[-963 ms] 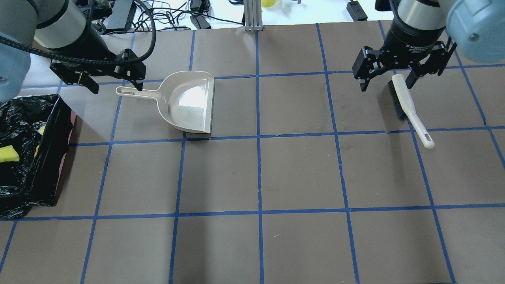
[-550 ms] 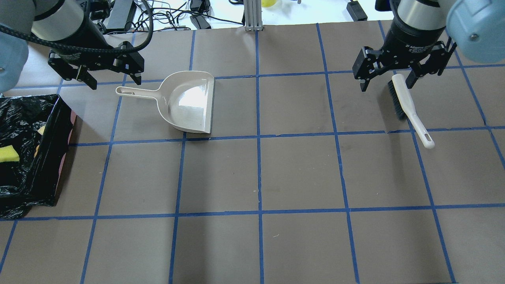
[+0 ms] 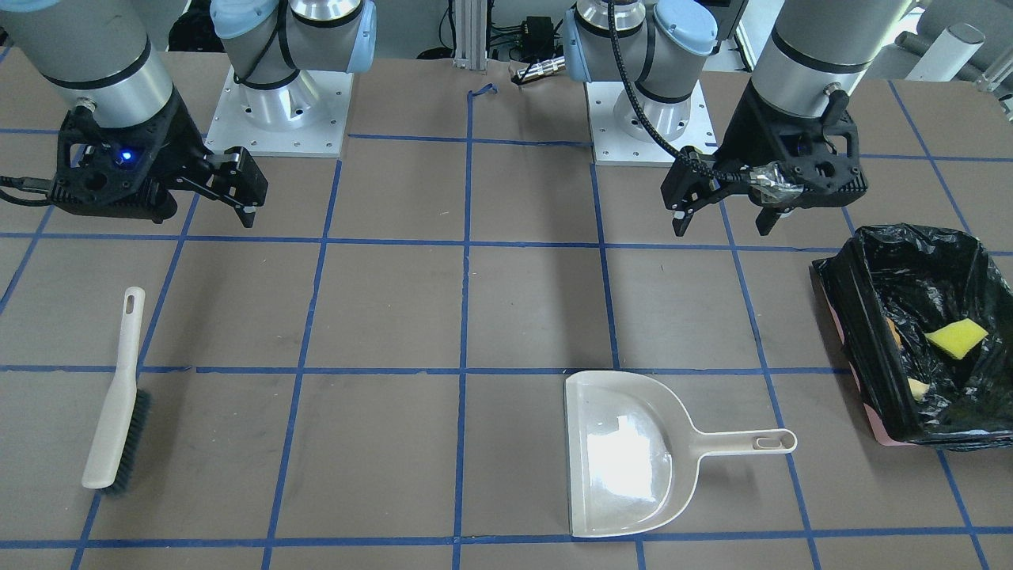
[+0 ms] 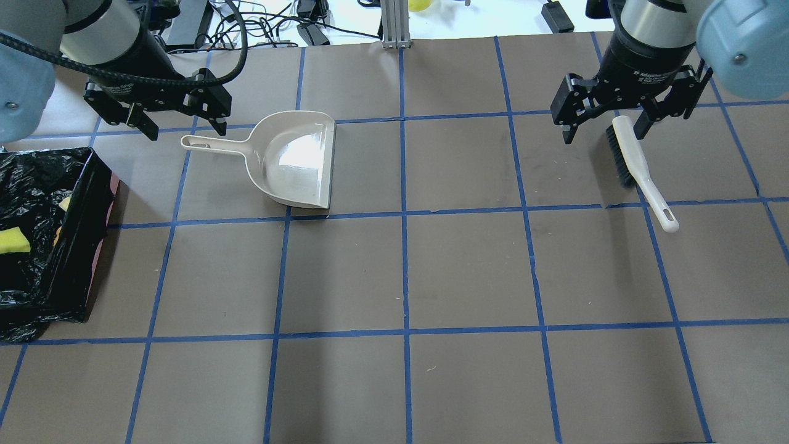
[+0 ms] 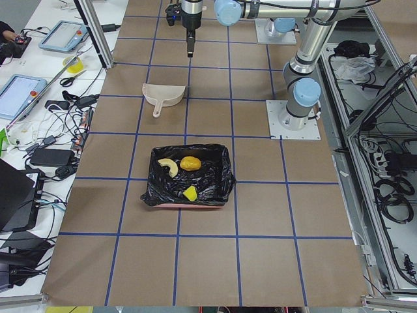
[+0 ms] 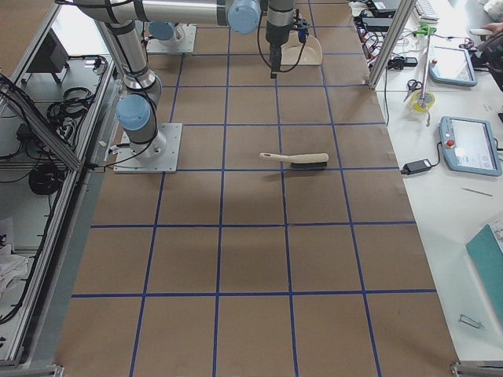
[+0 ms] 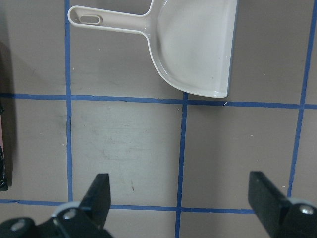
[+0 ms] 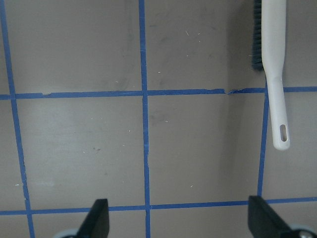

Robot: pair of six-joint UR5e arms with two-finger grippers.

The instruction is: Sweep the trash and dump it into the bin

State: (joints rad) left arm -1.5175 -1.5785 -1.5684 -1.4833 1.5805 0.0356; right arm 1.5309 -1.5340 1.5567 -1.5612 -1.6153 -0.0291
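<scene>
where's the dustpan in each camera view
Front-facing: dustpan bottom centre, handle pointing right.
Overhead: upper left, handle pointing left.
Exterior left: upper left, beyond the bin.
Exterior right: near the top edge.
Left wrist: top of picture.
Right wrist: not in it.
Shared landmark: the blue tape line along one side of it.

- The overhead view looks forward and down from behind the robot, with the left tool [image 4: 185, 132] on its left and the right tool [image 4: 604, 135] on its right.
- The front-facing view looks steeply down from across the table [image 3: 396, 309], so the sides are mirrored.
- Both end views look along the table from far off.
- Each wrist view looks straight down from close by. One shows the dustpan [image 7: 193, 44] ahead of the left tool, the other the brush [image 8: 275, 59] ahead of the right tool. The overhead view shares both.
</scene>
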